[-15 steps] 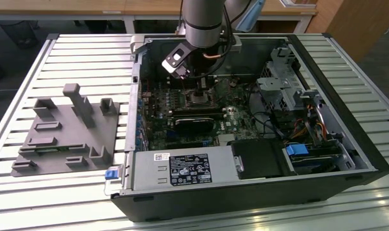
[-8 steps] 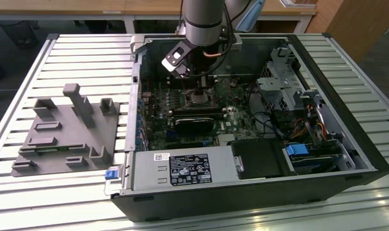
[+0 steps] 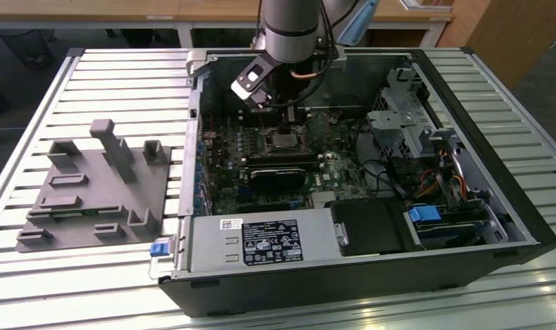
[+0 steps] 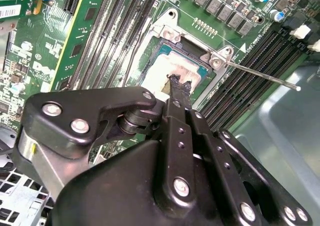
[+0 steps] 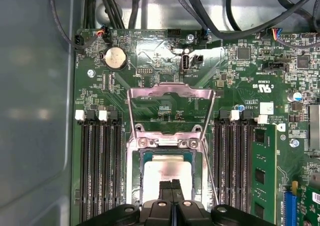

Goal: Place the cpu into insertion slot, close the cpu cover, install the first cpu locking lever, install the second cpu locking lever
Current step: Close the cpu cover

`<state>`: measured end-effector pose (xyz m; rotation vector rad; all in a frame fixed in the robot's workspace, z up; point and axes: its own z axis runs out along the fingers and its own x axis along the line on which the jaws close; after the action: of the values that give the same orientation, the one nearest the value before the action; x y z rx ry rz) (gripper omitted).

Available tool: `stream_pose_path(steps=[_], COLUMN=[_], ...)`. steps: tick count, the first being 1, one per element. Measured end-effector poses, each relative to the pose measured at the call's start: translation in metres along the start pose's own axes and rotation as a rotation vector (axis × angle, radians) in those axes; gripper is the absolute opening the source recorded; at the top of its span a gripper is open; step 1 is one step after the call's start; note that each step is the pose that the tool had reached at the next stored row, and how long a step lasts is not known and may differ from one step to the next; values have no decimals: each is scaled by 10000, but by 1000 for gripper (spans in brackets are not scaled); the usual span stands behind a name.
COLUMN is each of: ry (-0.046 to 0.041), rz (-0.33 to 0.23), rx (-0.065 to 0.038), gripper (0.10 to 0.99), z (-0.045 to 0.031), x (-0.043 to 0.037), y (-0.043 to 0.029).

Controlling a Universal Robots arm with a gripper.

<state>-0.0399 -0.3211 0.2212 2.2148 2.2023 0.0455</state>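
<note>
The hand hangs over the motherboard inside the open case.

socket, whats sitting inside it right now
The cpu lies in the socket, pale metal top showing. The shut gripper covers part of it, and whatever lies beneath is hidden. The cover is flipped open.

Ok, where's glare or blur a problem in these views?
In the first wrist view, glare washes the cpu top pale, and the computer case wall looks soft. In the second wrist view, the cpu is blown out too, behind the dark gripper. In the exterior view, the slatted table glints while the case's inside sits in shadow.
</note>
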Motion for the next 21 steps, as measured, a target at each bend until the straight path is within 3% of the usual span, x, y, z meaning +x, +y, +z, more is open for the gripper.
stream_pose_path(steps=[13,21], ry=[8,45], rz=[0,1], rx=[2,4], gripper=[125,125], z=[-78,-321], x=[1,3], y=[-2,-14])
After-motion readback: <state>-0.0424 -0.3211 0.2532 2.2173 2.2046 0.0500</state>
